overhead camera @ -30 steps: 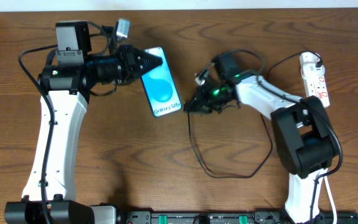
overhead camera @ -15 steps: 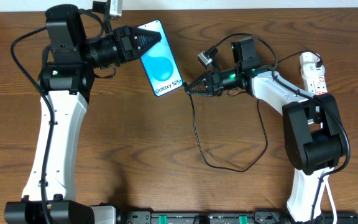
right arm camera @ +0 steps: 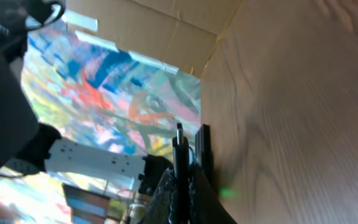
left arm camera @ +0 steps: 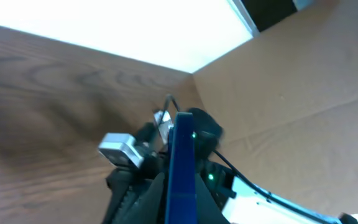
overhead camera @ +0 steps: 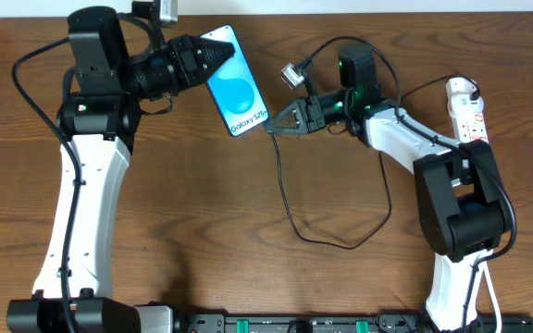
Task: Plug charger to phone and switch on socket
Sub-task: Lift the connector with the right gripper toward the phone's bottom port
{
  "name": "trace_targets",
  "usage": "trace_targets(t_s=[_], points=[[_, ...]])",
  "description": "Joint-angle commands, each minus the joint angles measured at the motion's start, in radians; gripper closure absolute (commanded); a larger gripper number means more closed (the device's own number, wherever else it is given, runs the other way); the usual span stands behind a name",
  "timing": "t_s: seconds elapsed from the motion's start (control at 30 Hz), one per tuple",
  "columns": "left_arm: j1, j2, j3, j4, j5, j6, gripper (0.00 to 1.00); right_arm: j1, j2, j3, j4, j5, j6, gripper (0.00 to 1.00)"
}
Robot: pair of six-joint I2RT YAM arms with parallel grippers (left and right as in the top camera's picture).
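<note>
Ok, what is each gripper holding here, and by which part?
Left gripper: the phone, by the end opposite its Galaxy text. Right gripper: the charger, pinched just behind its connector tip.

My left arm (overhead camera: 89, 185) and right arm (overhead camera: 403, 139): white shells, black joints, looping black cables; right end effector (overhead camera: 274, 127) tapered black.

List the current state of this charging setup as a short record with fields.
left gripper: jaws shut on phone, at its top end
right gripper: jaws shut on charger, near its tip
plug-in: charger's tip at the phone's lower end; seated or not, cannot tell
slack: charger loops loose on table
socket: far right, no gripper on it
</note>
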Motion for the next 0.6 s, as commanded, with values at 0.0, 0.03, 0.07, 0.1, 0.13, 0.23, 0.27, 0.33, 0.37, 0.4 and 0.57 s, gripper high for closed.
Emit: trace_targets(t_s=[0.0,0.03,0.07,0.1,0.13,0.23,0.27,0.33,0.37,0.4,0.57], points=[[0.005,-0.006,0.001,0.053,-0.025,-0.010,0.93,0.014,0.010,0.002,0.088,-0.022,0.154,0.99],[0.005,-0.006,0.001,0.079,-0.025,-0.011,0.93,0.015,0.010,0.002,0.127,-0.022,0.186,0.99],[0.005,-0.006,0.001,0.101,-0.025,-0.014,0.92,0.016,0.010,0.002,0.169,-0.022,0.222,0.99],[0.005,-0.006,0.001,0.121,-0.026,-0.025,0.93,0.016,0.010,0.002,0.200,-0.022,0.247,0.99],[0.005,-0.006,0.001,0.140,-0.029,-0.037,0.93,0.016,0.010,0.002,0.230,-0.022,0.269,0.99],[0.005,-0.006,0.001,0.195,-0.063,-0.097,0.93,0.016,0.010,0.002,0.317,-0.022,0.343,0.99],[0.005,-0.006,0.001,0.204,-0.080,-0.115,0.93,0.016,0.010,0.002,0.336,-0.022,0.358,0.99],[0.005,-0.006,0.001,0.221,-0.118,-0.151,0.93,0.016,0.010,0.002,0.386,-0.022,0.398,0.99],[0.005,-0.006,0.001,0.231,-0.137,-0.171,0.93,0.016,0.010,0.002,0.411,-0.022,0.418,0.99],[0.005,-0.006,0.001,0.243,-0.149,-0.192,0.93,0.016,0.010,0.002,0.445,-0.022,0.444,0.99],[0.005,-0.006,0.001,0.291,-0.172,-0.282,0.93,0.016,0.010,0.002,0.668,-0.021,0.635,0.99]])
